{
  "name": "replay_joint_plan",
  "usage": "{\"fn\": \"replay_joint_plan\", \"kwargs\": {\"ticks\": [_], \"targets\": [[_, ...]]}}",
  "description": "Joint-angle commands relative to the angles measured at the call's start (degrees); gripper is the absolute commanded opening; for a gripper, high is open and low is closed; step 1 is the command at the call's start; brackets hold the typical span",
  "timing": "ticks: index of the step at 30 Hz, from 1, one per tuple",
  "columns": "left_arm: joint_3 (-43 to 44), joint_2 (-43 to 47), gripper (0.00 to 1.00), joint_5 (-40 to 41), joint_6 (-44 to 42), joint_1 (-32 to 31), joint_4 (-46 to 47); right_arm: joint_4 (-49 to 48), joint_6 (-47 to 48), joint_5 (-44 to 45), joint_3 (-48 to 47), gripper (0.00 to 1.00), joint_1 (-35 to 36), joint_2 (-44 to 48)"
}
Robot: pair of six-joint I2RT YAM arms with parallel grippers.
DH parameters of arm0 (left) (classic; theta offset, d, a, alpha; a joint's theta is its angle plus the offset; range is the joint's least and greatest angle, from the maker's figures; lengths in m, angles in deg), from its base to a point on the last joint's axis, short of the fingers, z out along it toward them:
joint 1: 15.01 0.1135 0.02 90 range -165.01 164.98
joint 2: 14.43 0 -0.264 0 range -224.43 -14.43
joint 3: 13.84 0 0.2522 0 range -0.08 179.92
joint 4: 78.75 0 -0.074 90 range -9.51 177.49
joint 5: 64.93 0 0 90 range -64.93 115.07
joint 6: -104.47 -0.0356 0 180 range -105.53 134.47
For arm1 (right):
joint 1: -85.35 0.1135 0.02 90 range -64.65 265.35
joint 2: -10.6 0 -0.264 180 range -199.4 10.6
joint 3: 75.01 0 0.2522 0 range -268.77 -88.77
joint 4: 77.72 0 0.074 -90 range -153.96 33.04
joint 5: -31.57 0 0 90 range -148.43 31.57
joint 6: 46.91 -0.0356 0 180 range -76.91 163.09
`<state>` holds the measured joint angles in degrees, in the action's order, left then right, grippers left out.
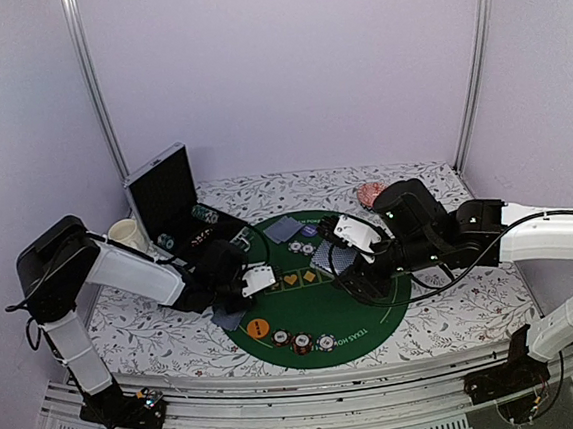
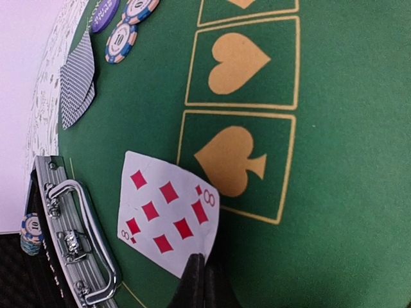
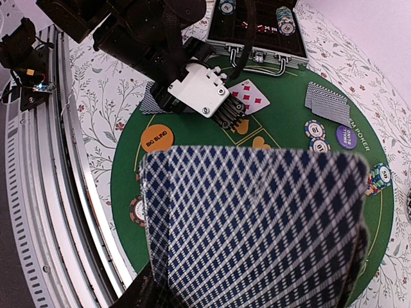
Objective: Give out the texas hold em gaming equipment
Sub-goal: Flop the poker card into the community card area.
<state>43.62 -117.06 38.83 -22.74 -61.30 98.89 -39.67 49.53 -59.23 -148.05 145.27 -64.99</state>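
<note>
A round green poker mat (image 1: 375,312) lies mid-table. My left gripper (image 2: 200,262) is shut on the edge of a face-up eight of diamonds (image 2: 164,208), low over the mat beside the gold spade box (image 2: 239,160). My right gripper (image 3: 250,292) holds a pair of blue diamond-backed cards (image 3: 257,218) that fills its view, over the mat's centre (image 1: 343,260). An orange BIG BLIND disc (image 3: 157,138), a purple disc (image 3: 346,136), striped chips (image 3: 314,129) and face-down card pairs (image 3: 327,102) (image 3: 153,99) lie on the mat.
An open metal chip case (image 1: 170,200) stands at the back left, its handle (image 2: 80,240) close to the held card. A white mug (image 1: 125,234) sits left of it and a pink dish (image 1: 370,194) at the back. More chips (image 1: 303,343) line the mat's near edge.
</note>
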Motion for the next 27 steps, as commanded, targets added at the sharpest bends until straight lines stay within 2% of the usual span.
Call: {"fn": "replay_joint_plan", "kwargs": {"ticks": [1,13,21,27], "targets": [[2.9,-2.0,0.0,-2.5,2.7,-0.8,-10.6,0.2,-0.4,-0.3,-1.3,0.44,-0.2,0.7],[5.4,-0.4,0.0,-8.3,3.5,-1.4,-19.0,1.0,-0.7,0.0,-1.3,0.44,-0.2,1.2],[8.5,-2.3,0.0,-10.5,4.3,-1.4,-25.6,1.4,-0.6,0.1,-1.4,0.44,-0.2,1.3],[8.4,-1.8,0.01,-11.7,3.8,-1.3,-26.0,1.5,-0.6,0.2,-1.4,0.44,-0.2,1.4]]}}
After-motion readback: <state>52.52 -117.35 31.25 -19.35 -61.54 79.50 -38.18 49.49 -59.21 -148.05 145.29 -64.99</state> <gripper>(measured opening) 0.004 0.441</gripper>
